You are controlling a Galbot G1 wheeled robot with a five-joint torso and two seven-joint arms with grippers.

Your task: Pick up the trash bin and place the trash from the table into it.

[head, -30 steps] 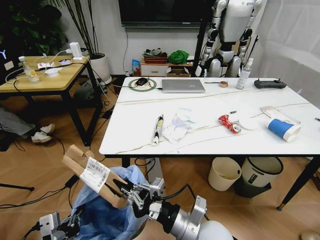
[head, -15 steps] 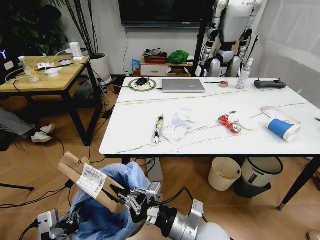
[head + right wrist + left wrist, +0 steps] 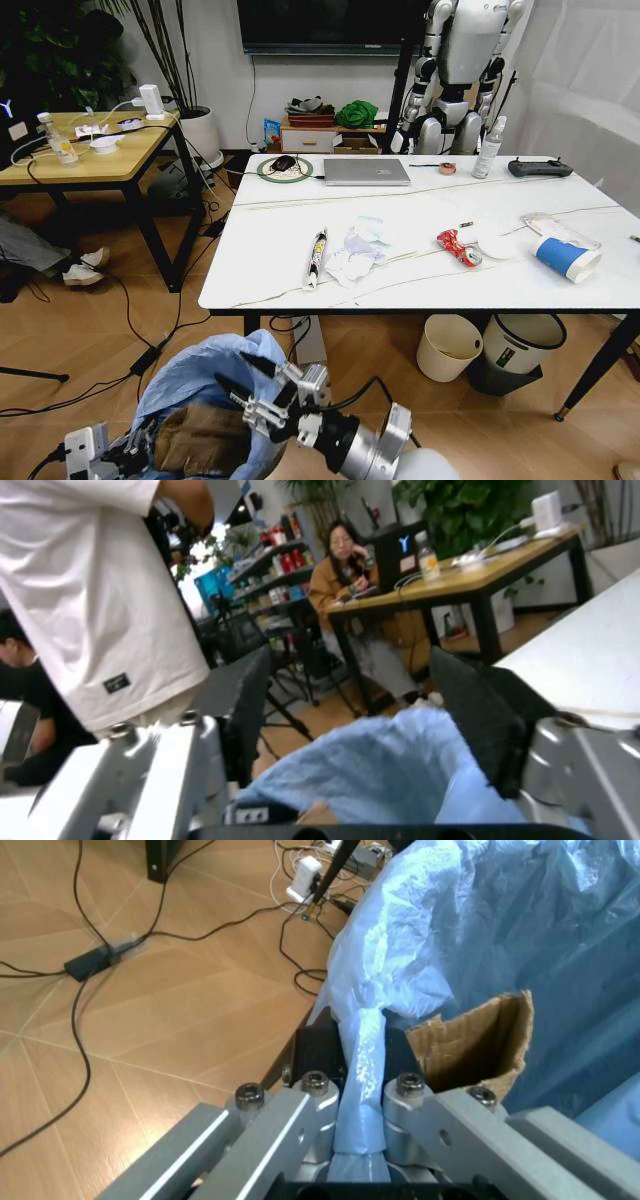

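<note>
The trash bin, a dark bin lined with a light-blue bag, hangs low at the front left, beside the table. My left gripper is shut on its rim and bag. A brown cardboard box lies inside the bag. My right gripper hovers open over the bag's mouth, nothing between its fingers. On the table lie a long wrapper, crumpled white tissues, a crushed red can, a blue-white paper cup and a flat packet.
A silver laptop, a spray bottle and a black controller sit at the table's far side. Under it stand a cream bin and a white bin. A wooden table stands at left. Cables cross the floor.
The cardboard box, held aloft by my right gripper before, has dropped into the blue bag. The right gripper has opened and stays over the bin.
</note>
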